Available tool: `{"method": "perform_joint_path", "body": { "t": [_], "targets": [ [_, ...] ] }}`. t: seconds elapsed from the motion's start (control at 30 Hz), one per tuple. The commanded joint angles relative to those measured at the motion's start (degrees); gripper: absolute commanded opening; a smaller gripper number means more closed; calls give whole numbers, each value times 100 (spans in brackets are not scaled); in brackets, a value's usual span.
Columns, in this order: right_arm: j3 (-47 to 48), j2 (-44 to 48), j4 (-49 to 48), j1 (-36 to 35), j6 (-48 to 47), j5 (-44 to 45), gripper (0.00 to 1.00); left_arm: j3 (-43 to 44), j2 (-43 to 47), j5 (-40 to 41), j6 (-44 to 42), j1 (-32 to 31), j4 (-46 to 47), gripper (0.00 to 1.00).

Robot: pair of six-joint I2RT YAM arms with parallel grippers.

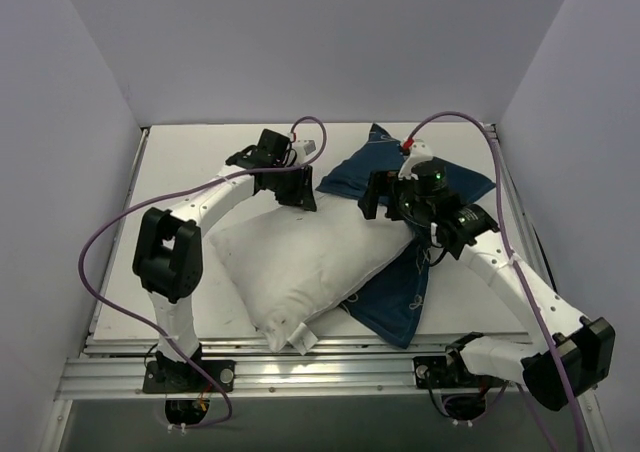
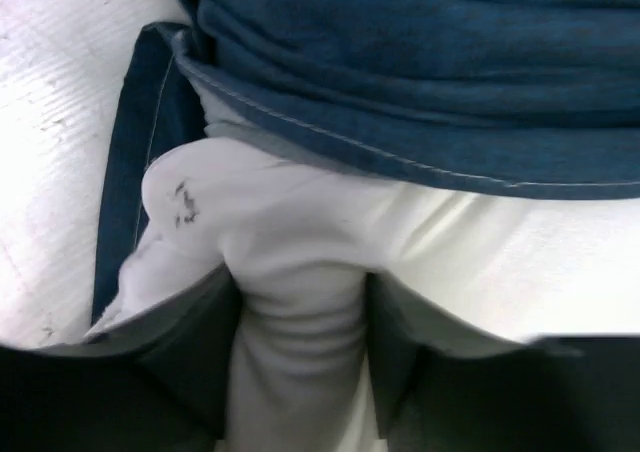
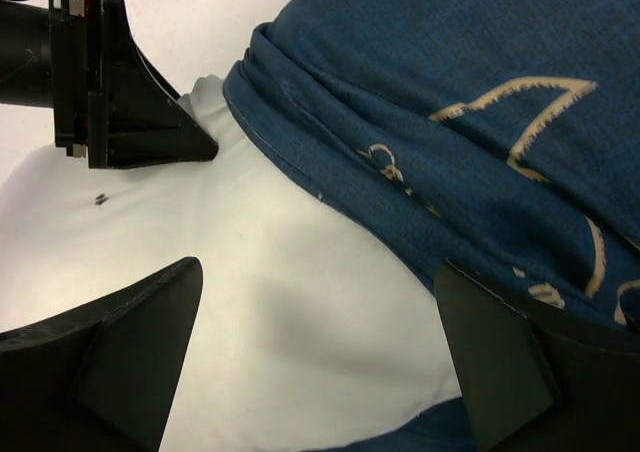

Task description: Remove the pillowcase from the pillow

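The white pillow [image 1: 300,262] lies mid-table, mostly bare. The navy pillowcase [image 1: 400,172] with white line drawings is bunched over the pillow's far right end, and part of it lies under the pillow at the front right. My left gripper [image 1: 295,187] is closing on a fold of the pillow [image 2: 330,222] at its far corner, just beside the pillowcase's hem [image 2: 420,62]. My right gripper [image 1: 385,197] hovers open over the pillow [image 3: 250,252]. Its right fingertip [image 3: 510,362] is at the pillowcase's edge [image 3: 450,102]. The left gripper also shows in the right wrist view [image 3: 110,82].
The white table [image 1: 180,172] is boxed in by pale walls at the left, back and right. An aluminium rail [image 1: 300,372] runs along the near edge. Purple cables loop from both arms.
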State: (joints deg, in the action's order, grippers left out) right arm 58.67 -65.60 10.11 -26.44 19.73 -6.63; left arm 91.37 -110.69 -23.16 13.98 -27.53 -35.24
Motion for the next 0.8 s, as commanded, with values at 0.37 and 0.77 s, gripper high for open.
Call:
{"method": "perform_joint_path", "body": {
  "t": [0.37,0.77],
  "targets": [
    [2569,-2252,509,-617,-1462,646,93,-401,1972,873,-378,-463,299,2],
    [2299,-3090,238,-679,-1533,952,46,-752,2684,1533,-440,-727,229,2]
  ]
}}
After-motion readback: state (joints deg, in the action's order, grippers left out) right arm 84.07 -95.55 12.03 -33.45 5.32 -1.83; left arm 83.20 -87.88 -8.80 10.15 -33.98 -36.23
